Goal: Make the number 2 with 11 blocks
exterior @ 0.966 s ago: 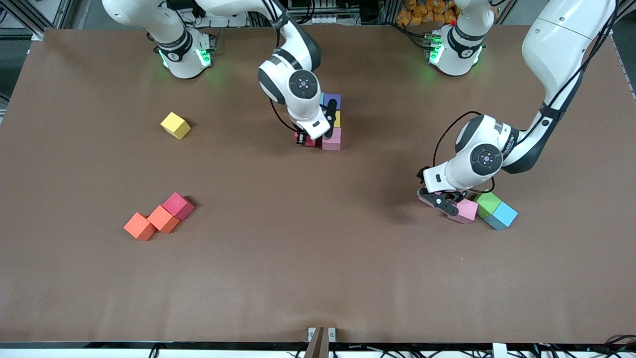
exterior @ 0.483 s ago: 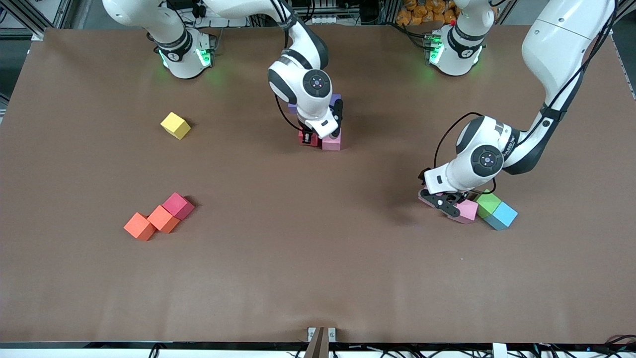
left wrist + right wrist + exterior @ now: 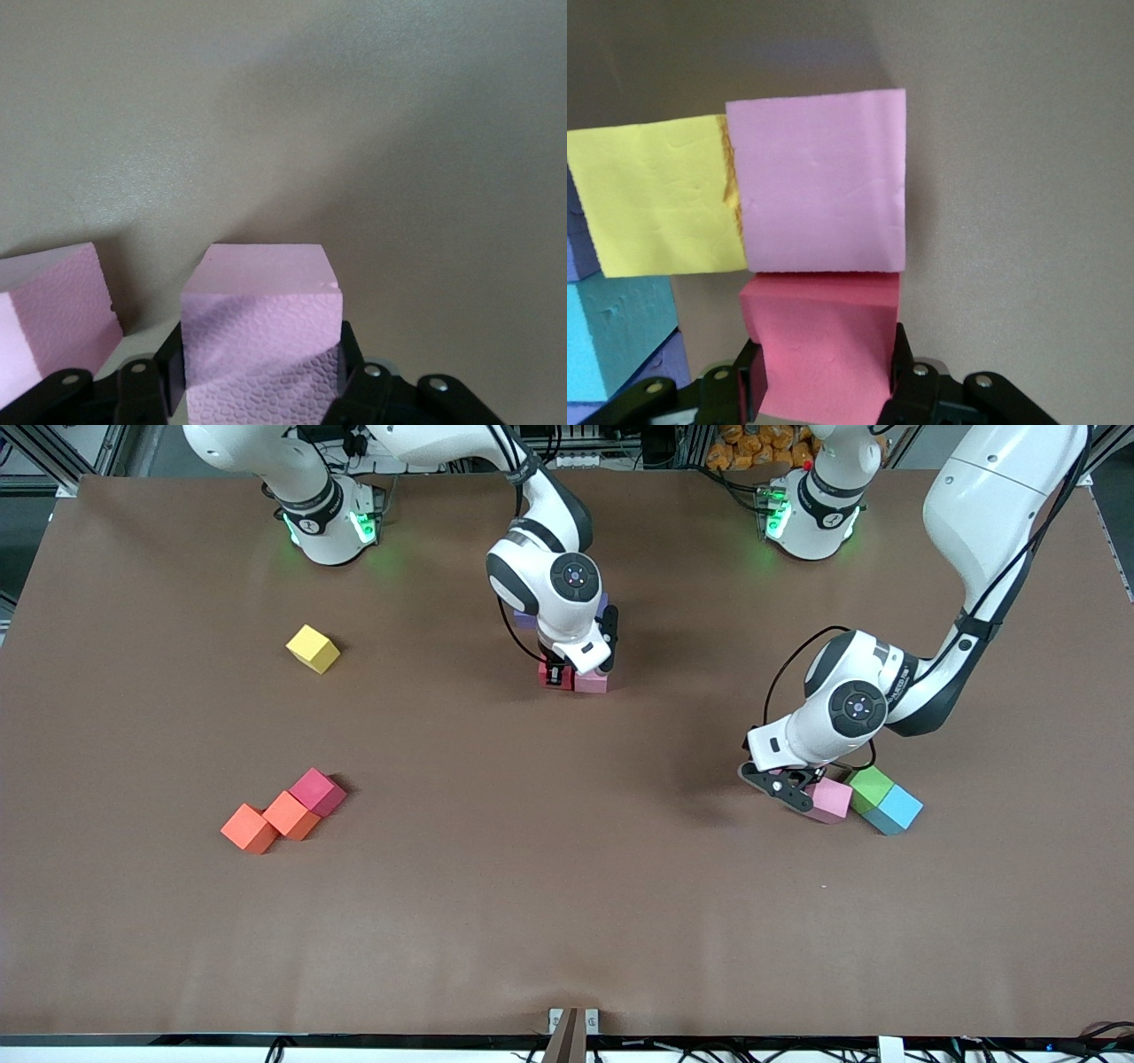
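Front view gives me the brown counter (image 3: 567, 921) with both arms reaching in from their bases. The right gripper (image 3: 556, 677) is low at the middle of the counter, its fingers clamped on a crimson block (image 3: 549, 674) that sits just beside a pink block (image 3: 592, 681) of the started number 2 (image 3: 592, 673). My right wrist view shows that crimson block (image 3: 824, 341) pressed edge to edge against the pink block (image 3: 819, 181), with a yellow block (image 3: 660, 199) touching the pink one, and sky-blue (image 3: 616, 332) and purple (image 3: 578, 239) blocks next to the yellow.

The left gripper (image 3: 791, 784) is down at the left arm's end of the counter. In my left wrist view its fingers (image 3: 168, 376) are closing around a pink cube (image 3: 261, 328), with a second pink cube (image 3: 53, 310) just beside it. Near them in the front view sit a green block (image 3: 870, 786) and a sky-blue one (image 3: 899, 808), touching each other.

Toward the right arm's end lie a lone yellow block (image 3: 313, 647) and, nearer the front camera, a touching row of two orange blocks (image 3: 249, 828) (image 3: 291, 815) and a crimson one (image 3: 317, 791).
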